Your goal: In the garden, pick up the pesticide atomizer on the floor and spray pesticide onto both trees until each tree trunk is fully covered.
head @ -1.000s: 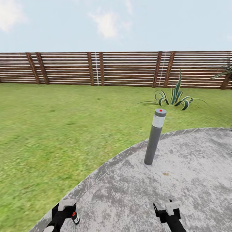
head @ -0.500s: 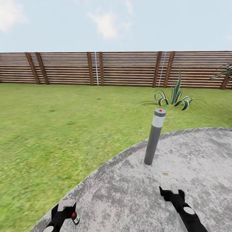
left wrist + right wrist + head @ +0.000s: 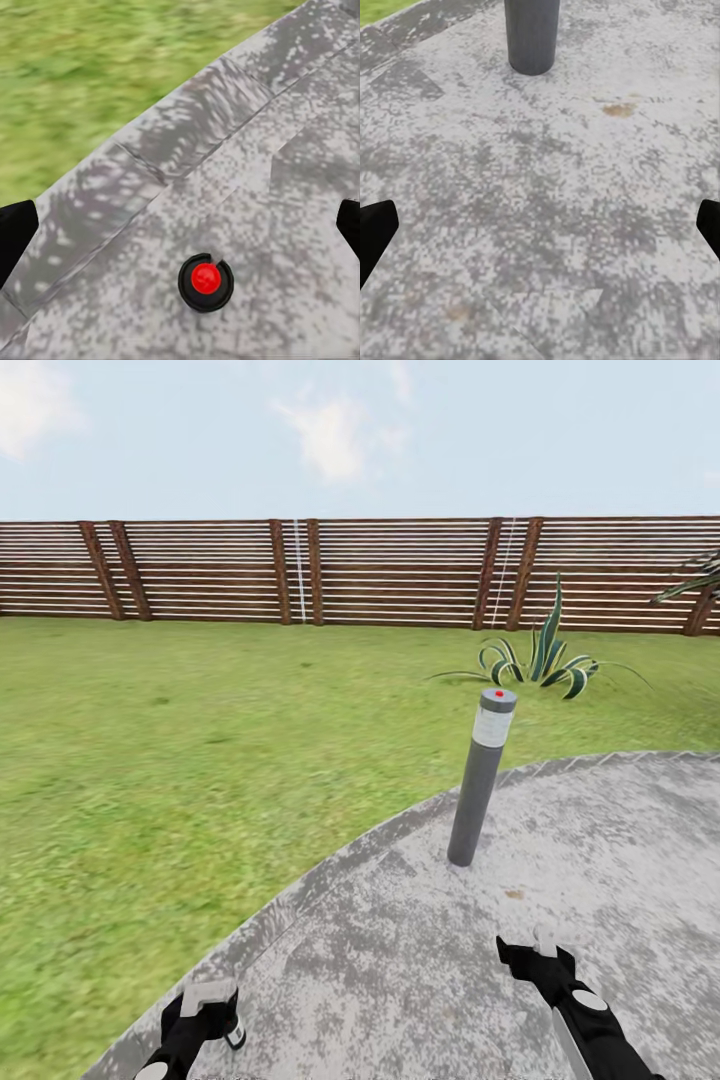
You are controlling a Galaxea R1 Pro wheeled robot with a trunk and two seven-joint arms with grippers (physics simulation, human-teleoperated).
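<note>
A post point(image 3: 482, 780) stands upright near the paved pad's point(image 3: 620, 840) left edge; the lawn point(image 3: 180, 740) spreads left and beyond, a spiky plant point(image 3: 540, 660) behind the post, the fence point(image 3: 400, 572) along the lawn's far edge

Under me, a rough, mottled grey stone paving point(image 3: 420, 960). On it a smooth matt dark-grey post point(image 3: 478, 800), metal-looking. Beyond, coarse green lawn point(image 3: 180, 740) and a brown slatted wooden fence point(image 3: 400, 572). My fingers point(image 3: 16, 238) are matt black.
</note>
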